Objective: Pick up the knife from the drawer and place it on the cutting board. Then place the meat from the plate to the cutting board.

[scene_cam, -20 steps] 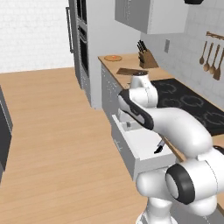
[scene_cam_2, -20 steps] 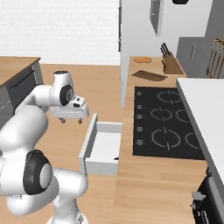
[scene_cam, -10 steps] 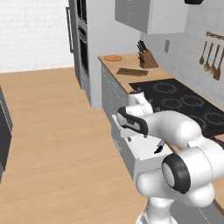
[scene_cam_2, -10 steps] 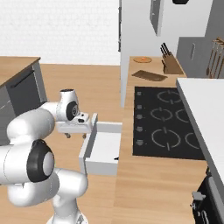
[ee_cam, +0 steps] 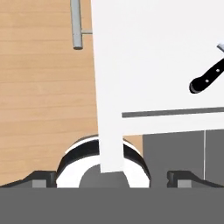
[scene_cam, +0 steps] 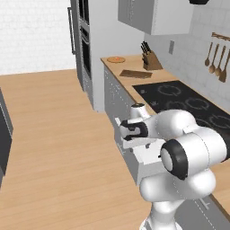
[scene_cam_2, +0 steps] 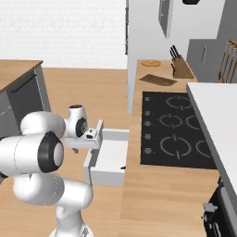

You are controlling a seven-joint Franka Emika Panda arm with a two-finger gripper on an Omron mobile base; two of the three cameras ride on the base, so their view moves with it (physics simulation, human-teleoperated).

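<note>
Black knife [ee_cam: 209, 78] handle inside white drawer [ee_cam: 148, 52], well apart from spread, empty hand [ee_cam: 111, 176].

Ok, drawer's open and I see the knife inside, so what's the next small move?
Probably shift the gripper sideways over the drawer toward the knife. In the hand view the open fingers sit at the drawer's front edge, and the knife's black handle lies well off to one side, untouched.

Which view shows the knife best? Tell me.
The hand view: the knife's black handle lies plain on the drawer's white floor. The right base view shows a dark speck at the drawer's edge; the left base view shows nothing clear of it.
</note>
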